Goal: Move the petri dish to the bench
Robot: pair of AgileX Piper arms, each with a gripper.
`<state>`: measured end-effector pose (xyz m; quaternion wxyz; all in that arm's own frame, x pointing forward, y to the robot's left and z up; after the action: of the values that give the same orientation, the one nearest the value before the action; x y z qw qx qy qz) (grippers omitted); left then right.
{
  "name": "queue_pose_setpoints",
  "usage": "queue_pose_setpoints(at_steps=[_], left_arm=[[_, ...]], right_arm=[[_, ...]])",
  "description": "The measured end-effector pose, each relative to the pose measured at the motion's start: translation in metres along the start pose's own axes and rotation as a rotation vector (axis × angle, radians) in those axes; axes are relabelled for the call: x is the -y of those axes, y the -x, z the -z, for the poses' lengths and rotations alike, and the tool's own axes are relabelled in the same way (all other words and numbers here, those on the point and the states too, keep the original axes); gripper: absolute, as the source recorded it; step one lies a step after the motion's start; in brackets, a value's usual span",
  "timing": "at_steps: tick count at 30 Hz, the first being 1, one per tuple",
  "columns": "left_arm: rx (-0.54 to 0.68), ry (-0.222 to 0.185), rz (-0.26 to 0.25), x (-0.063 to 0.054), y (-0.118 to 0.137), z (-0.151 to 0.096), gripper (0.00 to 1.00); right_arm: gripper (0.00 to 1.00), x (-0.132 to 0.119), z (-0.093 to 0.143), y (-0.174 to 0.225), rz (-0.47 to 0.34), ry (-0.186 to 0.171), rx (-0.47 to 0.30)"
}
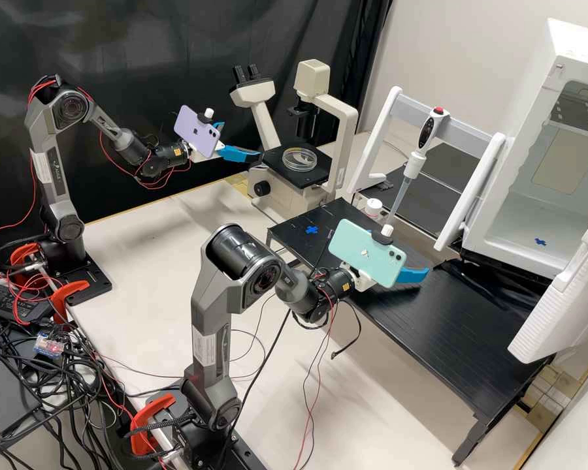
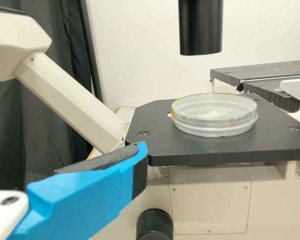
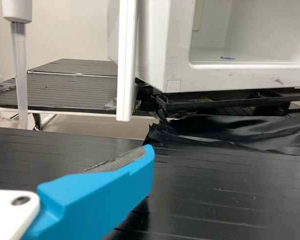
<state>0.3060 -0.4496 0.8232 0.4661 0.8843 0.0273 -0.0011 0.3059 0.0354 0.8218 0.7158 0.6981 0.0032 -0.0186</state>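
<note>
- R. end effector, grasping nothing w/ fingers spread, hangs over black bench, prob. placed there to leave the pickup side free.
- Blue cross marks bench nr. microscope end, likely the drop spot; edges run close, so set-down should land well inboard.
- L. end effector, fingers parted and unladen, sits beside the stage, prob. low for a side grip on the rim.
- Petri dish, apparently lidded, lies flat on microscope stage, in from the front edge; seemingly unclamped, it could slide if nudged.
- Dark tube hangs above w/ a gap; pale upright hems far side, so a low exit toward the near side looks safest.
</note>
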Motion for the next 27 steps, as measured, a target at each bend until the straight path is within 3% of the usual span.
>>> queue_pose_setpoints(at_steps=[11, 15, 27], left_arm=[[0.000, 0.000, 0.000, 0.000, 0.000, 0.000, 1.00], [0.000, 0.000, 0.000, 0.000, 0.000, 0.000, 1.00], [0.000, 0.000, 0.000, 0.000, 0.000, 0.000, 1.00]], right_arm=[[1.00, 0.006, 0.003, 0.011, 0.010, -0.019, 0.002], [1.00, 0.014, 0.022, 0.029, 0.024, -0.011, -0.057], [1.00, 0.062, 0.120, 0.067, 0.085, 0.144, -0.357]])
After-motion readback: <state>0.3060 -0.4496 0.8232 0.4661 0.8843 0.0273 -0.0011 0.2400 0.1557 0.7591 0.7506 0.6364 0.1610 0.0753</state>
